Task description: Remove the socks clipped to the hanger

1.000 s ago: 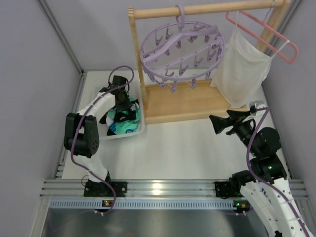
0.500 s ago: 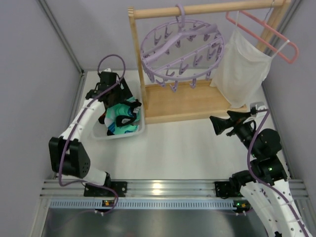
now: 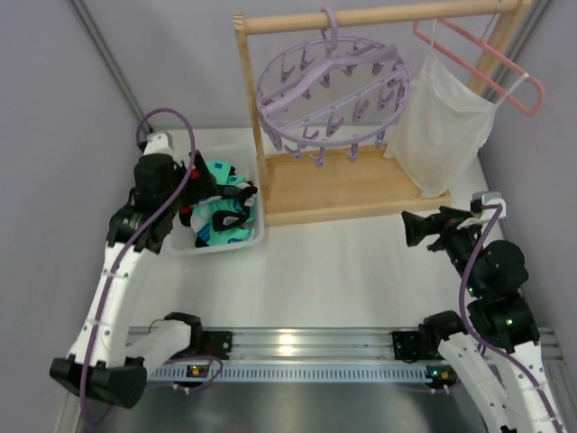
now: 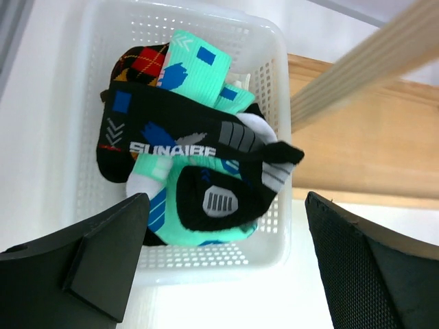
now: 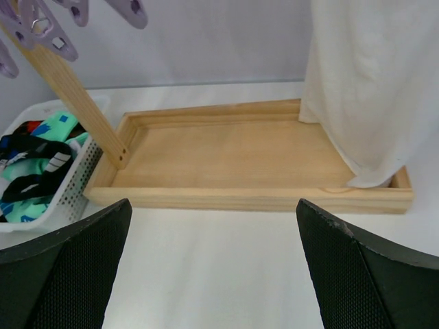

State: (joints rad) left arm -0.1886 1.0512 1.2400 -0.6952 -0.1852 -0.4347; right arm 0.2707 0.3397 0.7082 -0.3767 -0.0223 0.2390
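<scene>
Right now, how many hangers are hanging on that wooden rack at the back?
2. A round lavender plastic drying ring hooks over the left part of the wooden rail. A pink wire hanger hangs at the rail's right end, with a white mesh bag below it. None seems hidden.

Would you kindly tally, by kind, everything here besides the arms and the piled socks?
hangers: 2, the lavender ring hanger and the pink wire hanger
mesh bag: 1
wooden rack: 1
white basket: 1
Total: 5
</scene>
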